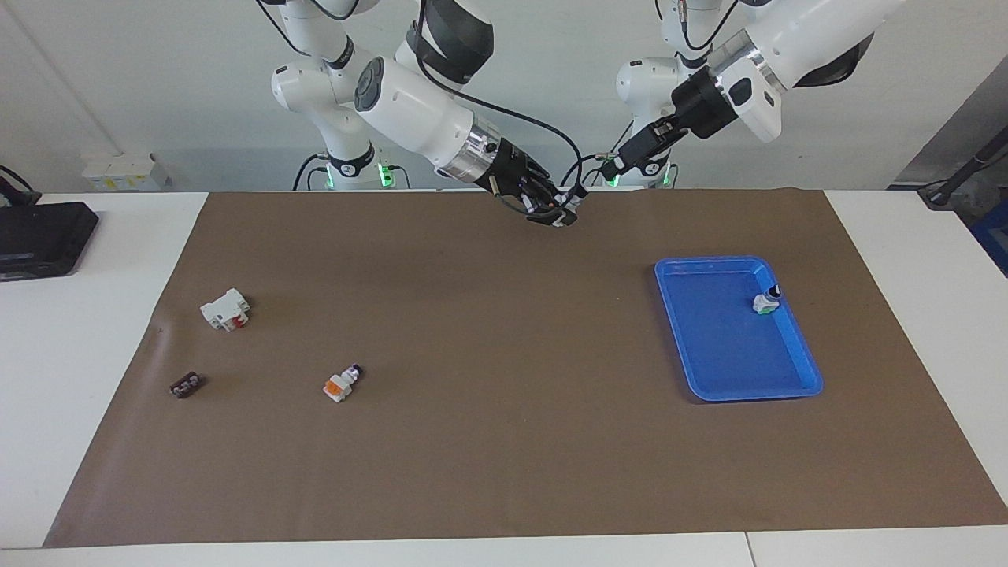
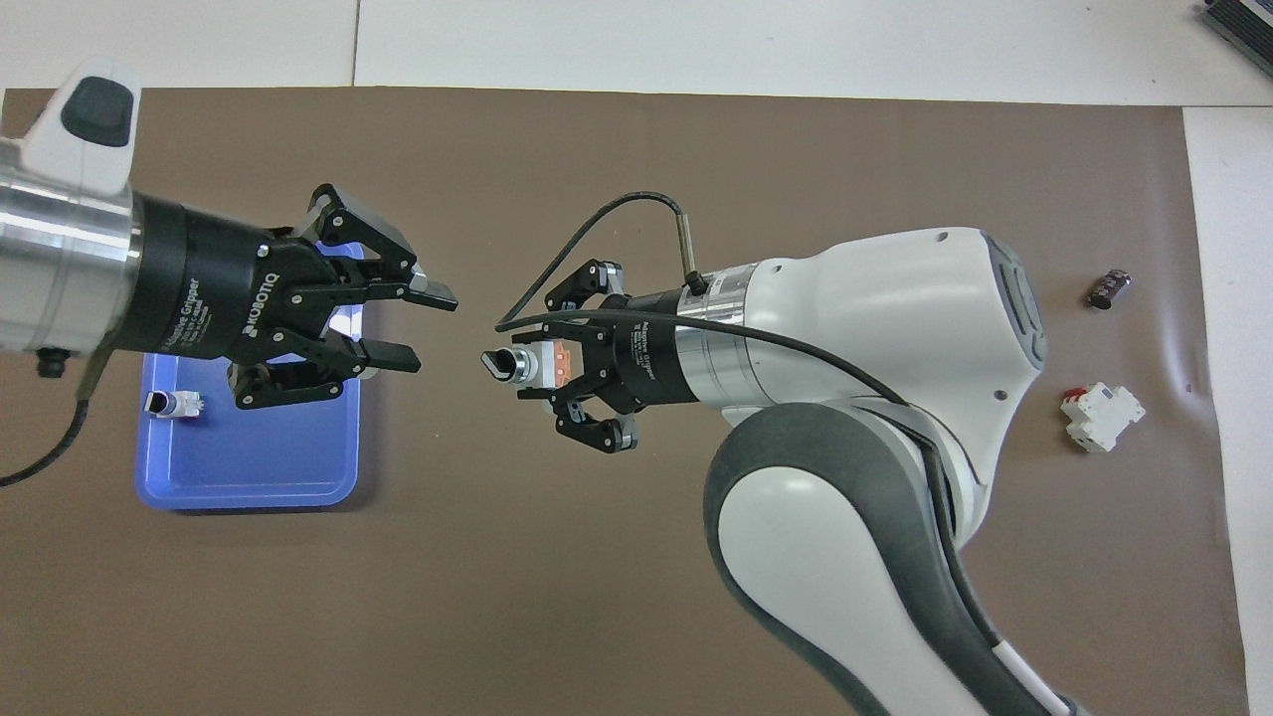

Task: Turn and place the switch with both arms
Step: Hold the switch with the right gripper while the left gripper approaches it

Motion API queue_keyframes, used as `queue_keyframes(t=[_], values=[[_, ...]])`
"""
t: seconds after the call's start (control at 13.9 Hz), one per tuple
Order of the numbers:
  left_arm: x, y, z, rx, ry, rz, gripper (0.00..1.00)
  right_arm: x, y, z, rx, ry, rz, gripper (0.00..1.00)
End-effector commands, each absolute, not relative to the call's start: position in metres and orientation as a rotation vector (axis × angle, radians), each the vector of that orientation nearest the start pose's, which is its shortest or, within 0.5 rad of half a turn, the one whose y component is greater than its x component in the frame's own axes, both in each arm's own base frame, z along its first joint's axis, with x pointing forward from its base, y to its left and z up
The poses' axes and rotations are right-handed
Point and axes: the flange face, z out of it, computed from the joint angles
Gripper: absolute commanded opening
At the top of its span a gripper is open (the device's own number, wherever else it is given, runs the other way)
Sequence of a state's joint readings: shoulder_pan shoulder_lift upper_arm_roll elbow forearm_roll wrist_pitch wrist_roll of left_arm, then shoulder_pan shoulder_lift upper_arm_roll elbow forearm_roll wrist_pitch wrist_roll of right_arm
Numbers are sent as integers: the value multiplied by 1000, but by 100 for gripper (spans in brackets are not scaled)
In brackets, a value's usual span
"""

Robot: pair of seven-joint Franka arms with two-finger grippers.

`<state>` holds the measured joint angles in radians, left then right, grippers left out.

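My right gripper is shut on the switch, white with an orange part, and holds it level in the air over the mat's middle strip near the robots. The switch's black tip points toward the left gripper. In the facing view the held switch shows at the right gripper. My left gripper is open, a short gap away from the black tip and facing it; it also shows in the facing view, left gripper. A second orange-ended switch lies on the mat toward the right arm's end.
A blue tray toward the left arm's end holds a white-and-green switch. A white block with a red part and a small black piece lie toward the right arm's end. A black device sits off the mat.
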<state>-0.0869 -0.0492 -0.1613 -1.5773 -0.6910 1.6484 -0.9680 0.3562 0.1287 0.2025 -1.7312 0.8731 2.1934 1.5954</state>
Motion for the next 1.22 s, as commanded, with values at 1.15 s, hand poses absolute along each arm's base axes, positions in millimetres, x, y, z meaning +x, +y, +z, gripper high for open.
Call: queue_keyframes(t=[1.15], values=[[484,-219,627,2217,1238,-197,47,528,352,550,-1758,1676,728,0]])
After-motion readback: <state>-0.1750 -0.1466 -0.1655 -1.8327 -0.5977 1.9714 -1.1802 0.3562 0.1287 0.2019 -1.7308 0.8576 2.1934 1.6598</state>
